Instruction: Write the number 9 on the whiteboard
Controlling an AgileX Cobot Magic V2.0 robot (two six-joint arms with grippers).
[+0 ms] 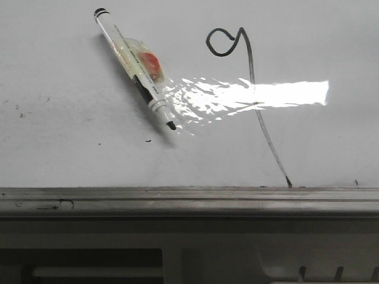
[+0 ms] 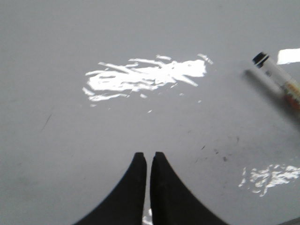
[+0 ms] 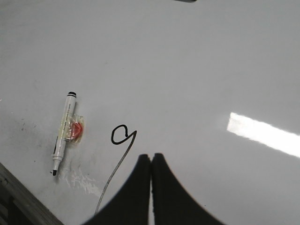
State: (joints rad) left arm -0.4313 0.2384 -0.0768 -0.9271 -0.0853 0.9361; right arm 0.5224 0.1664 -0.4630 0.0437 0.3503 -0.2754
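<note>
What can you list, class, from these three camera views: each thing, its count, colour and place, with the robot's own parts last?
whiteboard: one, glossy white, fills all views; grey rail along its near edge.
number 9: one, thin dark line, drawn right of the marker; loop at the far end, tail running to the rail.
marker: one, white barrel with black tip uncapped, clear tape and an orange patch mid-barrel; lying slantwise on the board, left of the 9.
glare patch: one, bright white, across the 9's tail.
dark specks: a few, on the board's left part.
left gripper: one, black fingers shut, empty, above bare board.
right gripper: one, black fingers shut, empty, near the 9.
</note>
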